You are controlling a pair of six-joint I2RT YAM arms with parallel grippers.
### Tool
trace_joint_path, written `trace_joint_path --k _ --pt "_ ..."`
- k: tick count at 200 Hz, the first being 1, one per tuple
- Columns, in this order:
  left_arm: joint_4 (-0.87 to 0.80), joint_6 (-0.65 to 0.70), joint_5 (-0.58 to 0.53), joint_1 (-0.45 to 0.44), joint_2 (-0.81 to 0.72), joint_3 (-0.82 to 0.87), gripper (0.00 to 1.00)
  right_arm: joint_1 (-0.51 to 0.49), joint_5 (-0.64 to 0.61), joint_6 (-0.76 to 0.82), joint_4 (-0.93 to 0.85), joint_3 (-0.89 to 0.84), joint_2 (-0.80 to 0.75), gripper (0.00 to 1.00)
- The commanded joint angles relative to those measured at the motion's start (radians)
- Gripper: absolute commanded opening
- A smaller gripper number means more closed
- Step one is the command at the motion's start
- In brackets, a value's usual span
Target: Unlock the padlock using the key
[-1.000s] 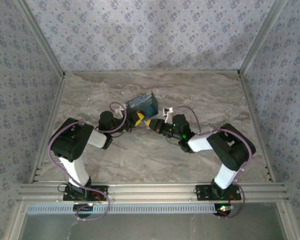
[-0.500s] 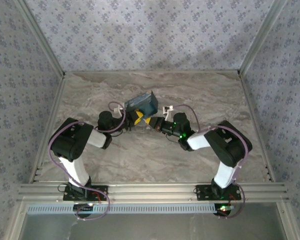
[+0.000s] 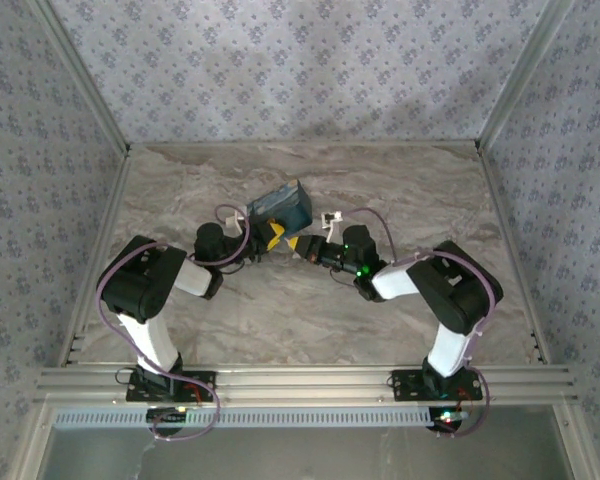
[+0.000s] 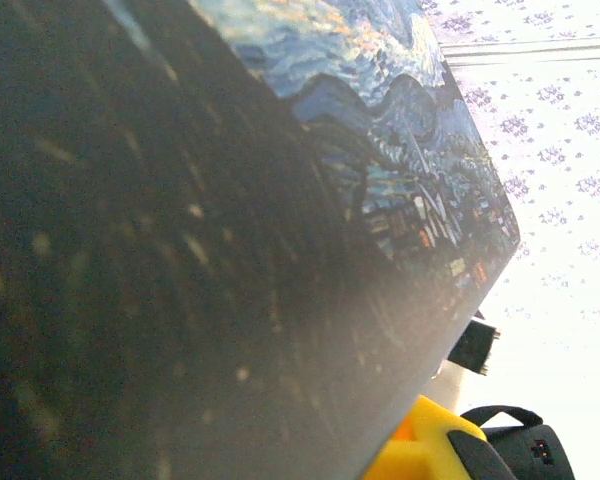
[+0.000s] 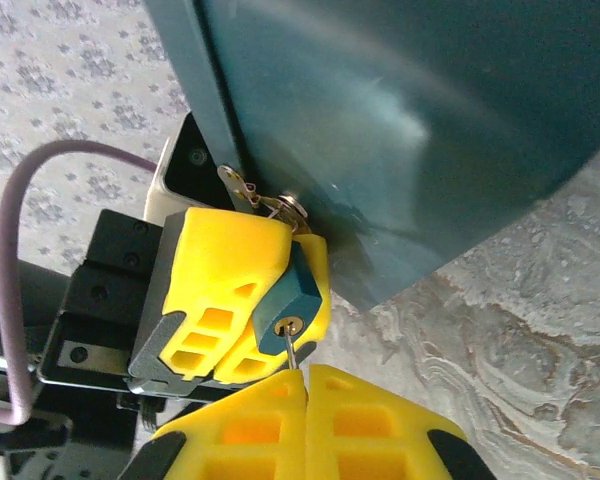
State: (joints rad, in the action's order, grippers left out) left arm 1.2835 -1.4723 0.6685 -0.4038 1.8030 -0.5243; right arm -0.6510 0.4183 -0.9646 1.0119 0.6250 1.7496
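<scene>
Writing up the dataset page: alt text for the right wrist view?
The right gripper, shut on a thin key, holds its tip at the keyhole of a teal padlock. The left gripper clamps the padlock in yellow fingers, beside the metal latch of a teal box.

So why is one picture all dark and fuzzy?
Left wrist view: the box sits so close that its dark side blurs, and the wall behind is washed out. Right wrist view: the padlock is sharp, with a pale sheen on the box. Top view: even light.
</scene>
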Motion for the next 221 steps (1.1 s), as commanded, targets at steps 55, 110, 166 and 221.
trace_joint_path --k 55,110,166,221 --pt "0.096 0.005 0.118 -0.028 -0.016 -0.003 0.0 0.046 0.087 -0.146 0.105 0.053 0.052 0.0" --pt "0.109 0.005 0.121 -0.027 -0.014 -0.003 0.0 0.072 0.125 -0.342 0.125 0.089 0.087 0.0" --pt "0.123 -0.004 0.129 -0.029 -0.01 -0.016 0.0 0.088 0.169 -0.401 0.048 0.144 0.14 0.0" --pt "0.123 -0.008 0.149 -0.029 -0.012 -0.032 0.0 0.097 0.187 -0.329 -0.053 0.177 0.152 0.0"
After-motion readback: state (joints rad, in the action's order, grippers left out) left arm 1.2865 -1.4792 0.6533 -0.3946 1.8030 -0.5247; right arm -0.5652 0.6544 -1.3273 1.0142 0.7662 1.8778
